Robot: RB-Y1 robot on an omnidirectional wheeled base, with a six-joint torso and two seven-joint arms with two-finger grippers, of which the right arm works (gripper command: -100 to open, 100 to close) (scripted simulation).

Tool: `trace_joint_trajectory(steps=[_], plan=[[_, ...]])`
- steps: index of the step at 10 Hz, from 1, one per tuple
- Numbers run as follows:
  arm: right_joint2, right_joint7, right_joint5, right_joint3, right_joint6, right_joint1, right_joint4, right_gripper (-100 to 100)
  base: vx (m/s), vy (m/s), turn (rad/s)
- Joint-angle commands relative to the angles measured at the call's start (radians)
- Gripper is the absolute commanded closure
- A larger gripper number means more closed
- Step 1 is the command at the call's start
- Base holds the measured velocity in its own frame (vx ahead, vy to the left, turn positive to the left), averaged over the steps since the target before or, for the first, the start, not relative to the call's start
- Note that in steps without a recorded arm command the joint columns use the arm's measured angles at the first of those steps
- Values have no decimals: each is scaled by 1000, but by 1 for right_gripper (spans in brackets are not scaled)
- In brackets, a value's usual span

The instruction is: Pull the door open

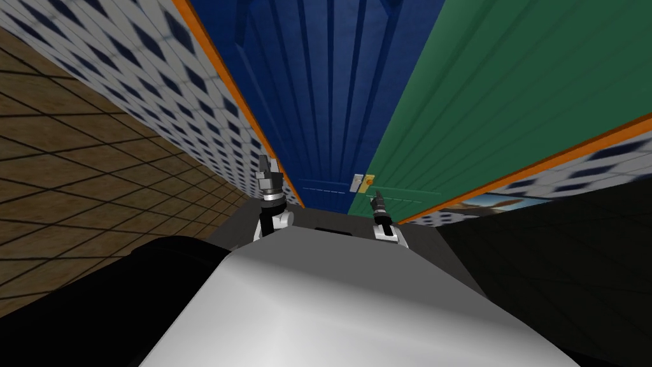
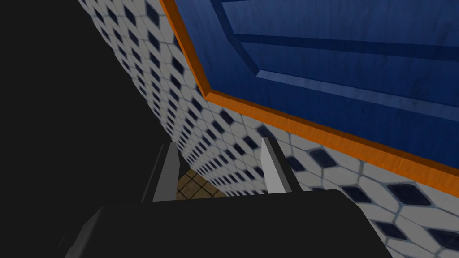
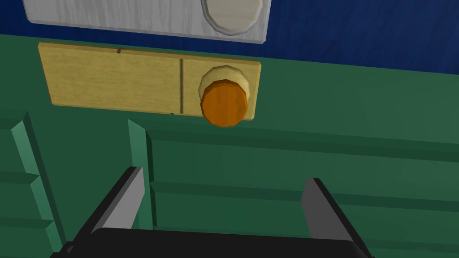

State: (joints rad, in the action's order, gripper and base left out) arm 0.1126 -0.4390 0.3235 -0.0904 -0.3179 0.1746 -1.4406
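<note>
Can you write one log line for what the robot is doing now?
right gripper: open, short of orange knob, not touching | knob: on green door | left gripper: open, beside tiled wall | grasp: not yet

I see a brown wall (image 1: 76, 159) on my left side. It is made of square tiles with thin dark lines between them. The tiles look light far from me and get darker close to me. A wall (image 1: 127, 76) with a white and dark blue pattern meets the brown wall at an upright corner. Past my left gripper (image 2: 218, 141) I see a small bit of the same brown wall, right where the patterned wall comes to meet it. On my right side the wall is very dim, with faint lines.
</note>
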Motion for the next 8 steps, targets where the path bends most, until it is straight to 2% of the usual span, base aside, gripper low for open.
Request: trace_joint_trajectory(steps=[1,5,6,8], plan=[[20,-2,-9,-32,4,14,16,-100,-45,-22,-74],[64,-9,-30,-102,10,32,55,-100,-85,-24,-31],[68,-10,-32,-109,10,33,58,-100,-19,-2,-2],[94,-14,-46,-149,12,37,83,-100,16,3,24]])
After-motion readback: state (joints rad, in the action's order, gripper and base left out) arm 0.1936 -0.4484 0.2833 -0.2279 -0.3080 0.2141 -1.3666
